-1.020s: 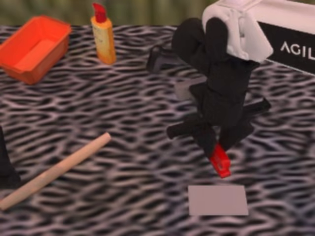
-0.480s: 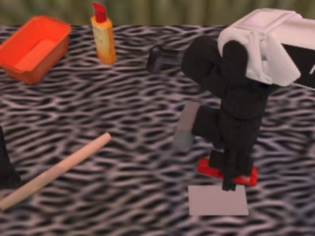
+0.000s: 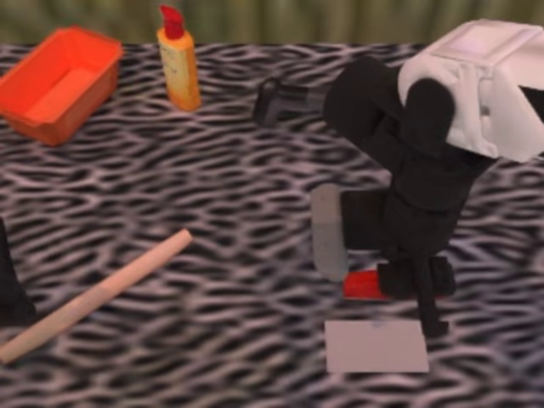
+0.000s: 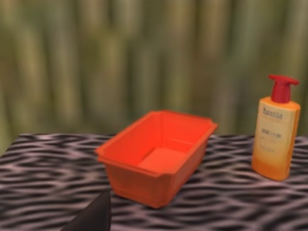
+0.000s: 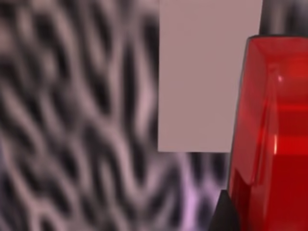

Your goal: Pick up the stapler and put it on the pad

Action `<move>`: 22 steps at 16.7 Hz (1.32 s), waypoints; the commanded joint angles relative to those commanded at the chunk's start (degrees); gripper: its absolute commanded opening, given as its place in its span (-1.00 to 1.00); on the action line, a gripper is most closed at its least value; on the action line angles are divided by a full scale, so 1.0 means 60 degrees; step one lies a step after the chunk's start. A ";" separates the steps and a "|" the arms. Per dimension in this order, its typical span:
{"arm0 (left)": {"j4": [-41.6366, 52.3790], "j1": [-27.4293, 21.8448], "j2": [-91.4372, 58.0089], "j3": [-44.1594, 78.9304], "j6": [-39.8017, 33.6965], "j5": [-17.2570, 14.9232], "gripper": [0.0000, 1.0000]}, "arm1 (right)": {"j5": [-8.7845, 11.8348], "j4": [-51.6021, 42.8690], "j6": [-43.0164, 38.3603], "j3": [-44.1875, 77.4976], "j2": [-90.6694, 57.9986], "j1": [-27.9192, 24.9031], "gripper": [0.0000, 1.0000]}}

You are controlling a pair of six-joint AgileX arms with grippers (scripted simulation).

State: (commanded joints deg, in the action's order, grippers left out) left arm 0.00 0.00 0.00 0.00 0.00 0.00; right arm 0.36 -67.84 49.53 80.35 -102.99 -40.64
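At the far left edge of the top view, about nine o'clock, a dark sliver of my left arm sits parked; whether its pincer is open or closed I cannot tell, as only a dark tip shows at the edge of the left wrist view. Toward ten o'clock lies an orange tub, empty and open-topped, and just right of it, around eleven o'clock, a yellow bottle with a red cap stands upright; the left wrist view shows the same tub and bottle against a blurred greenish backdrop. A wooden rod slants across the lower left, near eight o'clock, on the black-and-white patterned tablecloth. Just right of centre toward twelve o'clock, a dark grey blocky object peeks out beside the arm. My right arm reaches in from two o'clock, and the right gripper is clamped on the stapler, whose red end juts out toward nine o'clock from the fingers. The stapler hangs just above the far edge of the pad, which lies flat near five o'clock. In the right wrist view the stapler fills the near side, with the pad beyond it.
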 joint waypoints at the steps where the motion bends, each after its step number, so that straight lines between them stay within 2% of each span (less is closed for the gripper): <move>1: 0.0000 0.0000 0.0000 0.0000 0.0000 0.0000 1.00 | 0.0000 0.0000 0.0000 0.0000 0.0000 0.0000 -1.00; 6: 0.0000 0.0000 0.0000 0.0000 0.0000 0.0000 1.00 | 0.0014 0.0137 -0.0022 -0.0095 -0.0084 0.0035 -1.00; 14: 0.0000 0.0000 0.0000 0.0000 0.0000 0.0000 1.00 | 0.0001 0.3210 -0.0101 -0.2091 -0.1059 -0.0056 -1.00; 20: 0.0000 0.0000 0.0000 0.0000 0.0000 0.0000 1.00 | -0.0005 0.3641 -0.0102 -0.2410 -0.1230 -0.0084 -1.00; 22: 0.0000 0.0000 0.0000 0.0000 0.0000 0.0000 1.00 | -0.0005 0.3641 -0.0102 -0.2410 -0.1230 -0.0084 -0.70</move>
State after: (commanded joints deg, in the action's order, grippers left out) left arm 0.00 0.00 0.00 0.00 0.00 0.00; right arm 0.33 -46.00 48.92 65.89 -110.37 -41.14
